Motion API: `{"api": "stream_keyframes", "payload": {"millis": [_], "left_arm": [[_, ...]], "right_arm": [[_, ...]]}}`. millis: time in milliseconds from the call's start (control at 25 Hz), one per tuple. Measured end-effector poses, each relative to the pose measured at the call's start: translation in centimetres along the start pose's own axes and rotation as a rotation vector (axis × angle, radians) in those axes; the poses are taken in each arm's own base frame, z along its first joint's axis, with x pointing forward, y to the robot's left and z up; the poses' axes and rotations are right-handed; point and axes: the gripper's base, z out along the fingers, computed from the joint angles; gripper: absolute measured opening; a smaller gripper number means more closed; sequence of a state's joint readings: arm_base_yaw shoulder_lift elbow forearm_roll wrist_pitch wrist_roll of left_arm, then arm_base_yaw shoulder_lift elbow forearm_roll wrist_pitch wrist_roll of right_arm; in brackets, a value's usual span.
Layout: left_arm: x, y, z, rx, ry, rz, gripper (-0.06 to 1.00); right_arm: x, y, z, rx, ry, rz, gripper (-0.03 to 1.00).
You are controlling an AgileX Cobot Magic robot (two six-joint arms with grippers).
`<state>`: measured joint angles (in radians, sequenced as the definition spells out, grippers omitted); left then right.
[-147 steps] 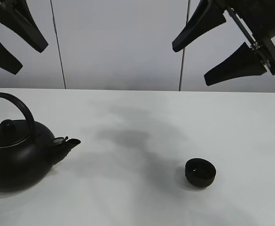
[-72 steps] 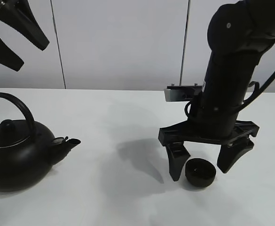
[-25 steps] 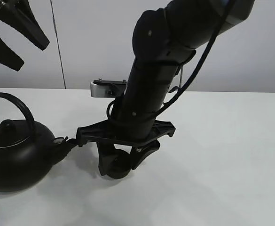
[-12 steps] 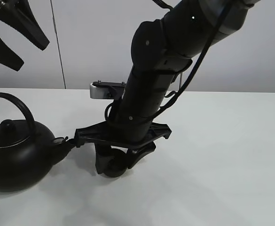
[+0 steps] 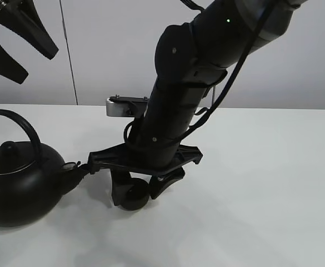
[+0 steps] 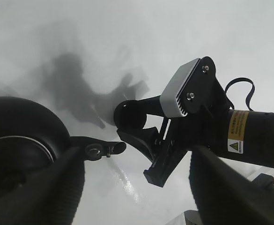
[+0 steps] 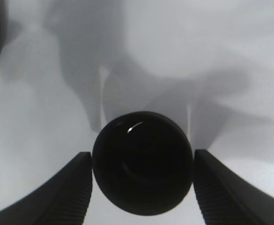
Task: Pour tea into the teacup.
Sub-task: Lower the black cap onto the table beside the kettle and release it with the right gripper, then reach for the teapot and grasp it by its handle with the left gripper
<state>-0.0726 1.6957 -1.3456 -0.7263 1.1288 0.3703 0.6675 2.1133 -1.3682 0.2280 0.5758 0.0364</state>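
The small black teacup (image 5: 133,197) sits low at the white table (image 5: 262,183), just right of the black kettle (image 5: 18,186) and its spout (image 5: 79,169). My right gripper (image 5: 132,192) reaches across the middle and is shut on the teacup. The right wrist view shows the teacup (image 7: 142,150) with a finger (image 7: 66,192) pressed on each side. My left gripper (image 5: 18,47) hangs open and empty, high above the kettle. The left wrist view shows the kettle (image 6: 19,136), the spout (image 6: 99,150) and the teacup (image 6: 129,115). No tea stream shows.
The kettle's arched handle (image 5: 23,125) stands upright near the table's left edge. My right arm (image 5: 190,83) rises over the table's middle. A grey panelled wall (image 5: 140,50) is behind.
My right gripper came down, closed on the teacup at the right and brought it left to the kettle's spout. In the last half second it barely moved. The left arm stayed still.
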Motion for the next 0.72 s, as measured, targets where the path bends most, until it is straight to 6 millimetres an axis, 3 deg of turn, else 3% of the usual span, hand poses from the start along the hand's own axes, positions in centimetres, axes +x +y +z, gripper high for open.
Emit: {"api": "stream_keyframes", "payload": {"millis": [160,320,520,720], "left_arm": [[0.0,0.0,0.0,0.000,0.000,0.000,0.47],[0.0,0.0,0.0,0.000,0.000,0.000,0.47],[0.0,0.0,0.0,0.000,0.000,0.000,0.47],[0.0,0.0,0.0,0.000,0.000,0.000,0.47]], "right_arm": [[-0.2,-0.1,-0.4,-0.001,-0.010,0.017,0.43],[-1.3,-1.8,-3.1,0.014,-0.074,0.050,0.43],[-2.3,-7.7,-7.0,0.102,-0.138,0.163,0.43],[-0.9,-15.4,-10.6,0.279,-0.065,0.256,0.43]]}}
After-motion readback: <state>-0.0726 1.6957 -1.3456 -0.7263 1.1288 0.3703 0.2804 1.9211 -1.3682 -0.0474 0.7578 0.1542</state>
